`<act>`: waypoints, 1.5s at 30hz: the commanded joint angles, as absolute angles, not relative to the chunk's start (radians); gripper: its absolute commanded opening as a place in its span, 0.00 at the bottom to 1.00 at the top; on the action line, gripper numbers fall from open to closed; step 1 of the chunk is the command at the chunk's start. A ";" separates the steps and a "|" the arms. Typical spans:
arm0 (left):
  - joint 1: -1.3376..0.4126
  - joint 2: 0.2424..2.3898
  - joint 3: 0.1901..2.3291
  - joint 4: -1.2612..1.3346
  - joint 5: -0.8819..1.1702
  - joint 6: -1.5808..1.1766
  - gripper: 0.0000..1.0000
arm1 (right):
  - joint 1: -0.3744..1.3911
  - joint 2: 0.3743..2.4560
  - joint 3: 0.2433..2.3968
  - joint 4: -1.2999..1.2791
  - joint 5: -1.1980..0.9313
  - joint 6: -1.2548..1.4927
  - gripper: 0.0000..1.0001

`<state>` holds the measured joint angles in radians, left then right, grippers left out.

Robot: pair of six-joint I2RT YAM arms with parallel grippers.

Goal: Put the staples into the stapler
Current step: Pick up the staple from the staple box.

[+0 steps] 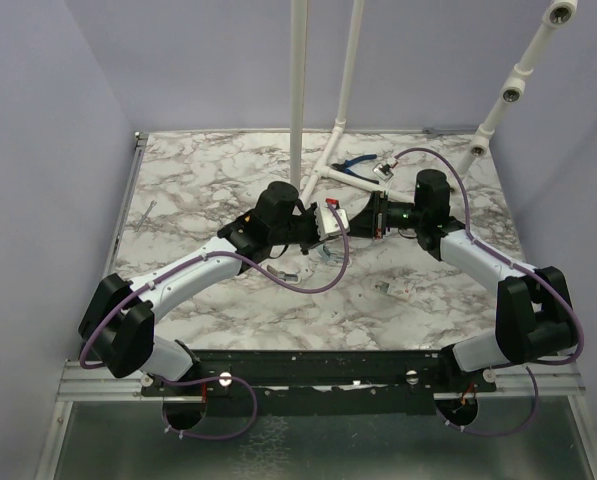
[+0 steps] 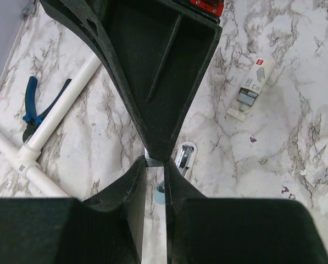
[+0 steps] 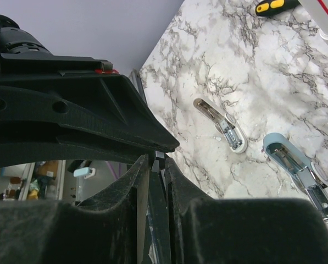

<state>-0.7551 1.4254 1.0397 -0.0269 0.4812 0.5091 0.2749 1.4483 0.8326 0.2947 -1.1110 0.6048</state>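
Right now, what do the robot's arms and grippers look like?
The left arm and right arm have white link shells between black joints, with a purple cable looping along each. The left gripper and right gripper are matte black, rough-textured plastic, their fingers tapering like wedges to narrow tips.

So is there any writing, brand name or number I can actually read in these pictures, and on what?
None can be read.
Small white pack lying on the table: its red label carries pale marks, too small and blurred to read.
Stapler: no lettering visible.
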 commanded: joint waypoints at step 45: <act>-0.763 1.460 1.023 -0.097 0.624 0.600 0.11 | 0.259 1.536 0.865 0.142 -1.324 0.285 0.43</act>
